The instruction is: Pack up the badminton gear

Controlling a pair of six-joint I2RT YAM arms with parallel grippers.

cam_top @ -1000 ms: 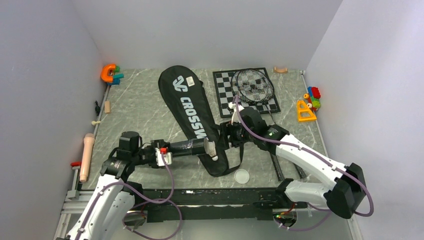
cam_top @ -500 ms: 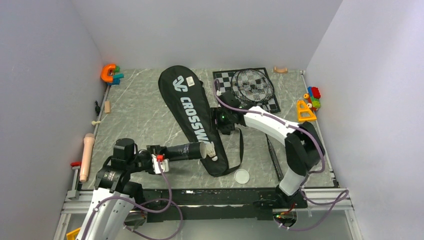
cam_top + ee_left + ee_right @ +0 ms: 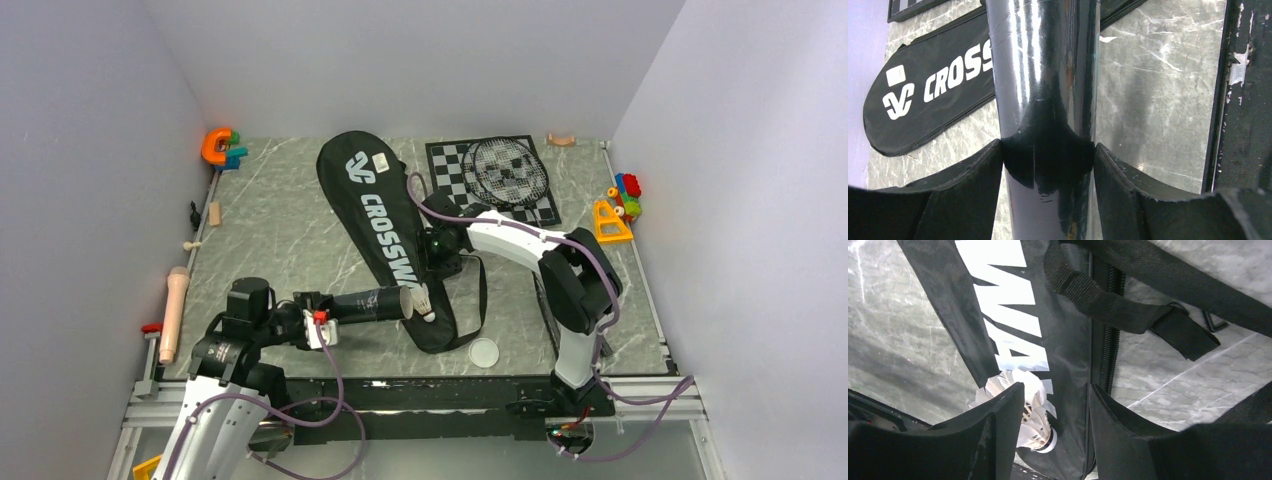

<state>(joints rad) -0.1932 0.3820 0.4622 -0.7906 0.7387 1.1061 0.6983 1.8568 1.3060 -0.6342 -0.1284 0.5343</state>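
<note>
— Black tube (image 3: 370, 301): how is it held?
— The left gripper (image 3: 1048, 165) is clamped round it, level, by the table's near edge, with its mouth beside the shuttlecock (image 3: 425, 300).
— And the right arm?
— It reaches leftward over the racket bag (image 3: 372, 205). The right gripper (image 3: 1055, 390) has its jaws apart, and the shuttlecock lies on the bag just beyond them.

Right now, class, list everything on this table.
Black fabric CROSSWAY racket bag: one, black, centre.
Long dark glossy tube: one, black, near left.
White feather shuttlecock: one, white, on bag.
White round lid: one, white, near edge.
Thin black rackets: two, black, heads on chessboard.
Black-and-white chessboard: one, chequered, far right.
Colourful plastic toys: several, mixed, sides.
Pale cylinder: one, beige, left edge.
Left jaws: black, closed on tube.
Right jaws: black, open near shuttlecock.
</note>
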